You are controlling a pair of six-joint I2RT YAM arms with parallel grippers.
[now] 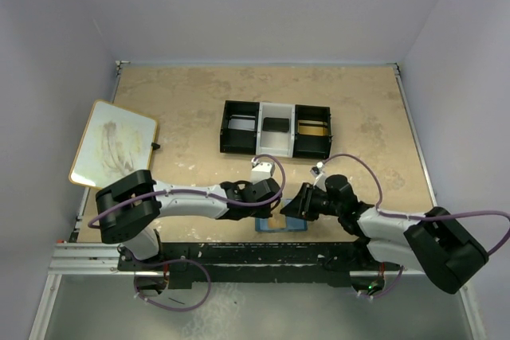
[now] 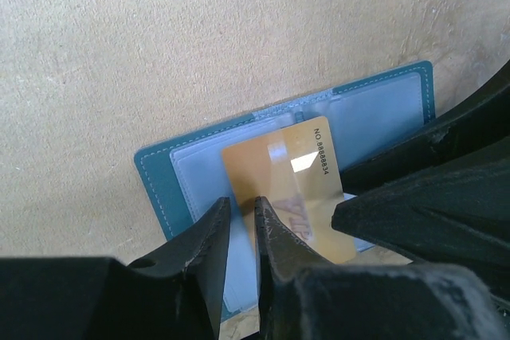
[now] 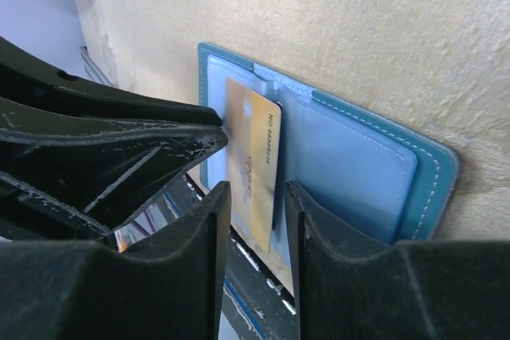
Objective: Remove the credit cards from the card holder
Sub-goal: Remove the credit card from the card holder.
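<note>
One gold credit card, digits printed, on open card holder

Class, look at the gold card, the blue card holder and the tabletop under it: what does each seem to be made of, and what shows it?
Gold card: likely glossy plastic; it shows a bright glare patch. Card holder: probably matte leather or imitation, with stitched edges and clear plastic sleeves. Tabletop: rough, mottled beige, perhaps chipboard.
</note>
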